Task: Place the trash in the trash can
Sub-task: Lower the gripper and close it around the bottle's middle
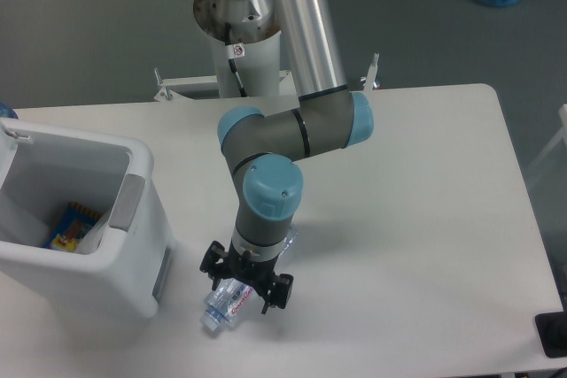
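While pincer (245, 280) straddles bottle (227, 304) wide, white table (425, 192), grey floor (80, 33).

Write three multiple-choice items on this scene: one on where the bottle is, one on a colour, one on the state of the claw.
1. Where is the bottle?
A. inside the bin
B. on the table to the right of the bin
C. on the floor

2. What colour is the trash can?
A. white
B. black
C. green

3. How does the claw stand?
A. shut on a wrapper above the bin
B. out of view
C. open over the bottle

Answers: 1 B, the bottle lies on the table near the bin's front corner. 2 A, its walls are white with grey handle panels. 3 C, its fingers are spread on either side of the bottle.
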